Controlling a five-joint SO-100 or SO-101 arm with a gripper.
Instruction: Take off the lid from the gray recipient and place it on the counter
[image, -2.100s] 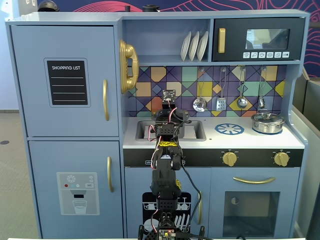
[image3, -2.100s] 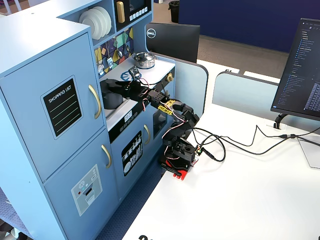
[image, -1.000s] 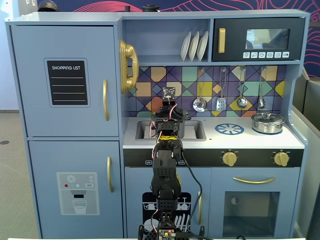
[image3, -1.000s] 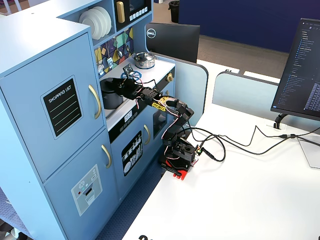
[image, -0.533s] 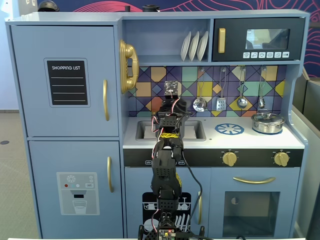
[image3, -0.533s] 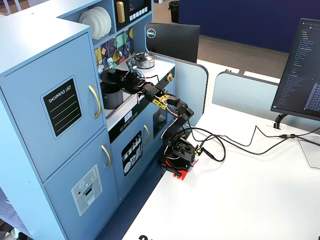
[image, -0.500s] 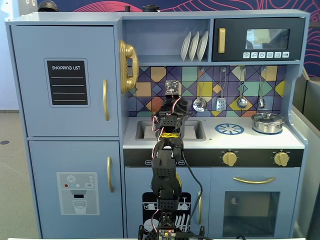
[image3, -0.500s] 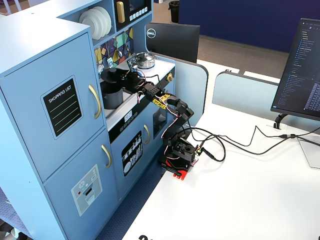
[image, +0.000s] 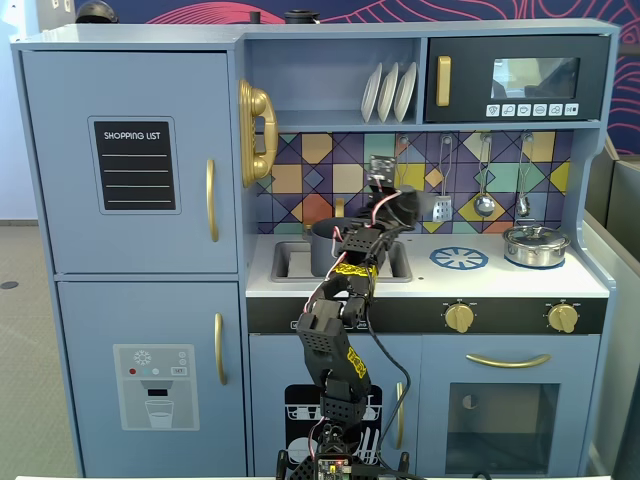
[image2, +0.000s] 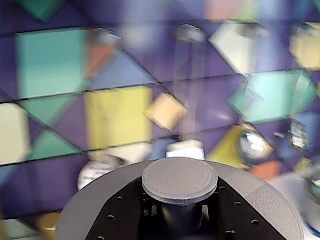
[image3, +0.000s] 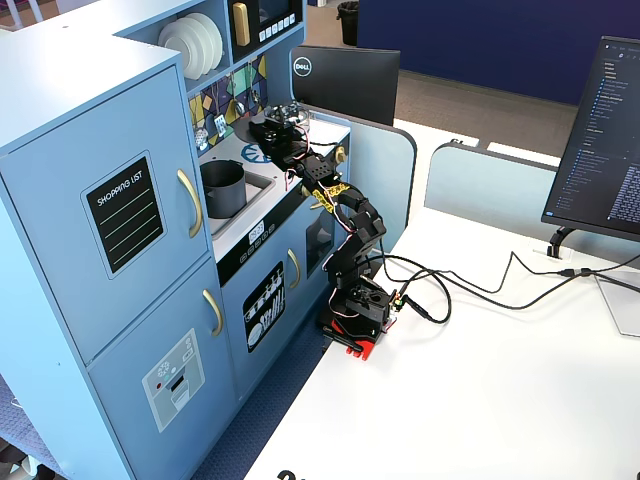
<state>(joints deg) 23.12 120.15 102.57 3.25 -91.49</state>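
Observation:
My gripper (image2: 180, 220) is shut on the stem under the round knob (image2: 180, 179) of the dark-gray lid (image2: 85, 212), which fills the bottom of the wrist view. In a fixed view my gripper (image: 402, 210) holds the lid in the air in front of the tiled back wall, up and to the right of the gray recipient (image: 322, 246). The recipient stands open in the recessed sink (image3: 258, 186) and also shows in the other fixed view (image3: 222, 188). The white counter (image: 520, 281) with the blue burner (image: 459, 258) lies right of the sink.
A shiny silver pot (image: 535, 245) with its own lid stands at the counter's right end. Utensils (image: 484, 203) hang on the back wall. A gold phone (image: 255, 132) hangs left of the sink, and plates (image: 389, 92) stand on the shelf above.

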